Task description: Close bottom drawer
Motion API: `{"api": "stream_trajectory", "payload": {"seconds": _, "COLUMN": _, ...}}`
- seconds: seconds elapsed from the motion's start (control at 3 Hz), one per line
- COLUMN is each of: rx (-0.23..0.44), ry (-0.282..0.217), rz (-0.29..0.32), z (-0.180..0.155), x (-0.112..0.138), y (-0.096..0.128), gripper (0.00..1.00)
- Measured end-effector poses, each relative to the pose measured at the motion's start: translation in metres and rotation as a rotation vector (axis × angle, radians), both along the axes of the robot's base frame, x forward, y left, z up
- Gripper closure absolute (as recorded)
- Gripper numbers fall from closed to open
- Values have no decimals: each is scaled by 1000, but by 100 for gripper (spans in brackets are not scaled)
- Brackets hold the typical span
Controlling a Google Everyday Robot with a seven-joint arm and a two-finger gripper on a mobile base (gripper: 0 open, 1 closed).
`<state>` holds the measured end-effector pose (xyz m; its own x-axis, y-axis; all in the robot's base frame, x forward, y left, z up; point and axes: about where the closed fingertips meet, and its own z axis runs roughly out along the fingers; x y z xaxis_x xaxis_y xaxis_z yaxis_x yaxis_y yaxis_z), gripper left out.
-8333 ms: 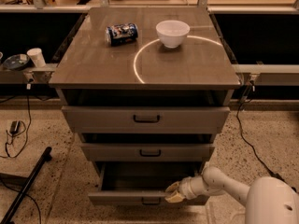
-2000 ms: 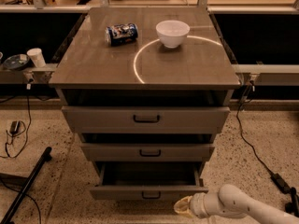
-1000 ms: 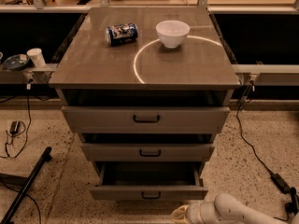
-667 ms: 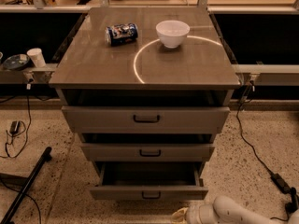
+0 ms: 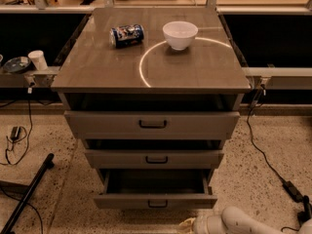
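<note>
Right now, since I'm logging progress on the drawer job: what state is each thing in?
bottom drawer, pulled open
middle drawer, sits further in; fully shut unclear
top drawer, likewise
soda can, lying on its side
bowl, upright
tool, low before the bottom drawer's front, apart from it

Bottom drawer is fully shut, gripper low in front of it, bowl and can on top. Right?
No. The bottom drawer is pulled out, its grey interior showing in the camera view. The gripper is low in front of it; the white bowl and soda can are on top.
</note>
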<state>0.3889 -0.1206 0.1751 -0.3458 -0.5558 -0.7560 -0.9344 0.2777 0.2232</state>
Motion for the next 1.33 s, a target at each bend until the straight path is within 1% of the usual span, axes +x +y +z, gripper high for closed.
{"api": "stream_trajectory", "payload": {"seconds": 0.33, "rx": 16, "ry": -24, "rz": -3, "z": -14, "x": 18, "y": 5, "gripper": 100}}
{"api": "stream_trajectory", "payload": {"seconds": 0.67, "rx": 22, "ry": -43, "rz": -8, "z": -21, "x": 35, "y": 5, "gripper": 100}}
{"api": "stream_trajectory", "payload": {"seconds": 1.33, "rx": 15, "ry": -90, "rz": -13, "z": -23, "x": 72, "y": 2, "gripper": 100}}
